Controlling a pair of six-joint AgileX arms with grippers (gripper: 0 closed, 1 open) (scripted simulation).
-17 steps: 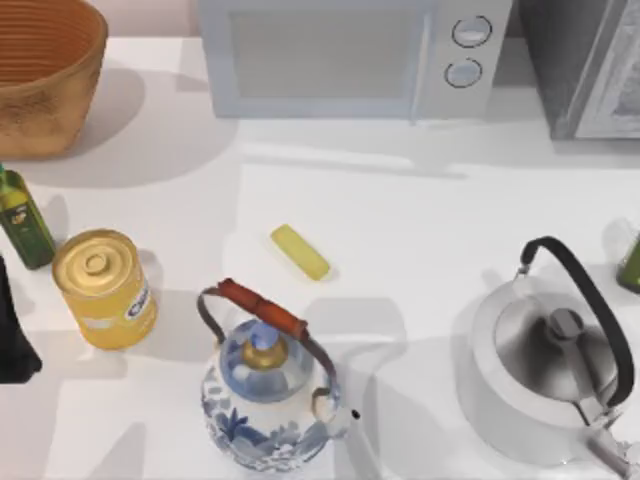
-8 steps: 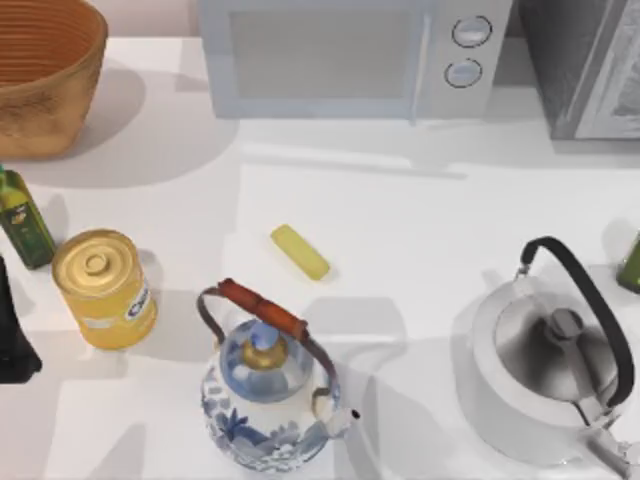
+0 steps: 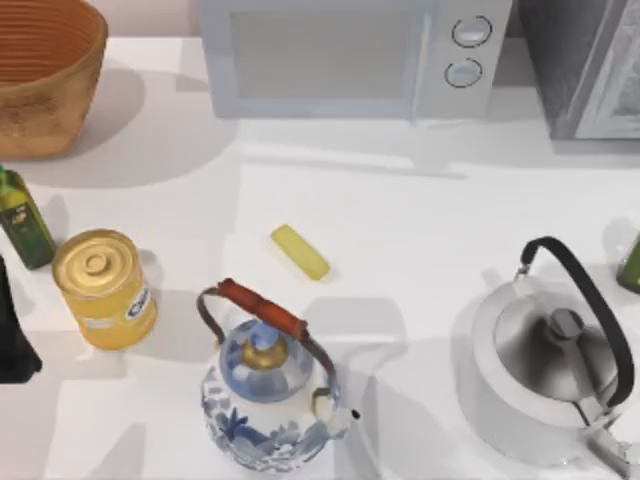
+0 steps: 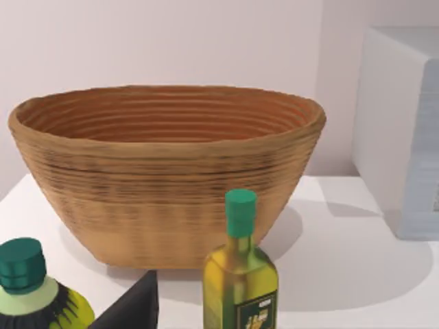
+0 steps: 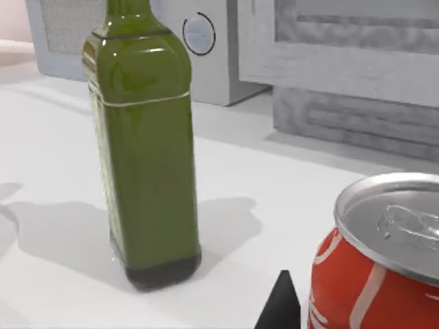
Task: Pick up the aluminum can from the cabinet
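Right tool [image 5: 282, 306] hangs low just beside the can [image 5: 374, 255], placed for a side grasp, I judge; its width I cannot tell. Can stands upright on the desk [image 5: 62, 137], near the bottle [image 5: 144, 137]. Left tool [image 3: 12, 335] idles at the top view's left edge.

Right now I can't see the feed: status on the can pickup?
Red can upright on the white table, close to right wrist camera. Green bottle stands beside it. Left arm at table's left edge.

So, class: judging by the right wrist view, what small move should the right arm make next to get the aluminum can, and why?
Probably ease the right gripper sideways toward the red can, away from the green bottle. The can stands upright on the white surface close to the wrist camera but off to one side, with the bottle standing apart from it.
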